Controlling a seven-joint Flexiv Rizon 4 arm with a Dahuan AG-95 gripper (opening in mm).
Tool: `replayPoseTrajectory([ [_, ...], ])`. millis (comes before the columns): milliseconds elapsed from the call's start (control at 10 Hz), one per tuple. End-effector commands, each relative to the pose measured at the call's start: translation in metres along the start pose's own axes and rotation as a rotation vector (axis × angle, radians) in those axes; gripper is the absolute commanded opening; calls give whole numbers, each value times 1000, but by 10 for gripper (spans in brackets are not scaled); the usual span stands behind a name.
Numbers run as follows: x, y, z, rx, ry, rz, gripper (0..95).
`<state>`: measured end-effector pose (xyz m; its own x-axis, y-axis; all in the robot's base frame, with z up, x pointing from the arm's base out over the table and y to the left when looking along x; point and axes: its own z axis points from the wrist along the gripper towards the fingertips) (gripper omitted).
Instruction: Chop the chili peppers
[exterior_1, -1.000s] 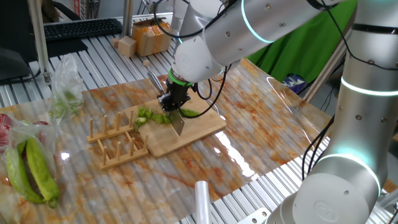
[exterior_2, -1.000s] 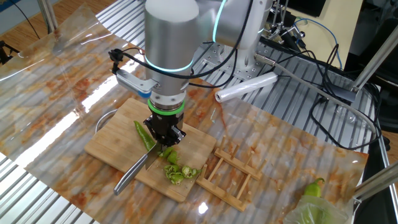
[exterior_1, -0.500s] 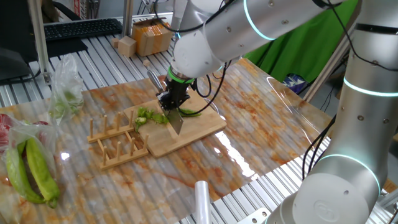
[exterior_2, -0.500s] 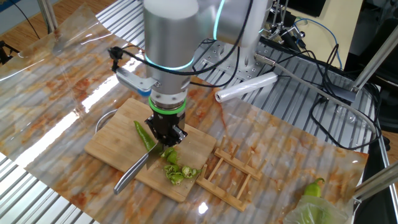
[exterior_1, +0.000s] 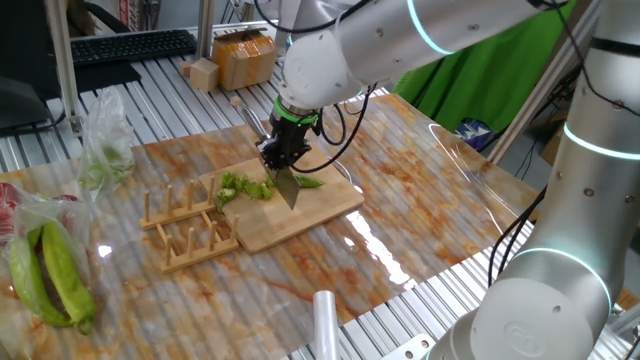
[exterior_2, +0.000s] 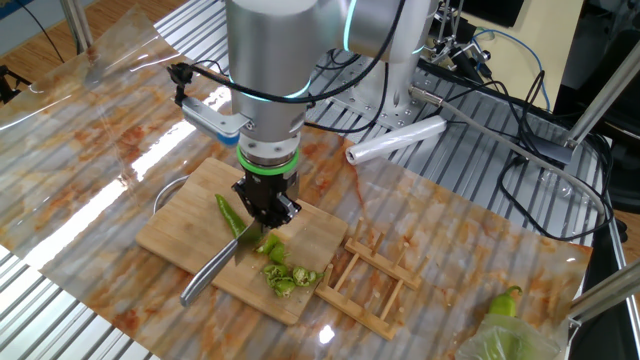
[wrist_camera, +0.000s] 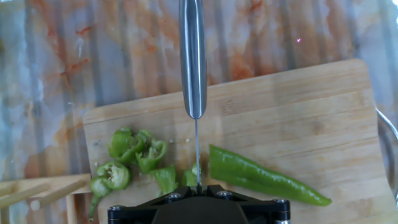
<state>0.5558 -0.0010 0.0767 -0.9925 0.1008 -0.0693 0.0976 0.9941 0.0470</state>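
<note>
**Knife over the board, chili loose beneath it**

I have the gripper (exterior_2: 266, 212) pinched tight on the knife (exterior_2: 213, 272), fingers pressed together on the blade end, with the handle jutting out towards the near edge of the cutting board (exterior_2: 180, 226). In the hand view the blade edge runs as a thin line between the cut pieces and the uncut part.

The chili (wrist_camera: 264, 177) lies flat on the cutting board, pointed tip away from the blade, its cut end just beside the knife edge. The slices (wrist_camera: 133, 149) sit in a small heap on the other side of the blade, near the wooden rack (exterior_2: 374, 279).

My judgement on handling: the chili looks light, glossy and slightly curved, so I expect it to roll or skid if the blade meets it at an angle. Nothing pins it down; only its own weight and the board's grain hold it. The skin looks firm, the flesh thin and hollow, so a straight downward press should go through cleanly. The slices are loose and may stick to the blade. The only hold I would keep is the one on the knife; the chili itself I would meet close to its cut end.
</note>
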Motion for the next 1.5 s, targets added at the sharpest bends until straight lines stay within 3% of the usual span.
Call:
replayPoseTrajectory([
  [100, -1, -4, -3, 4, 8, -1, 0],
  [400, -5, -19, 2, 0, 5, -21, 0],
  [1500, -11, -24, 2, 6, 8, -13, 0],
])
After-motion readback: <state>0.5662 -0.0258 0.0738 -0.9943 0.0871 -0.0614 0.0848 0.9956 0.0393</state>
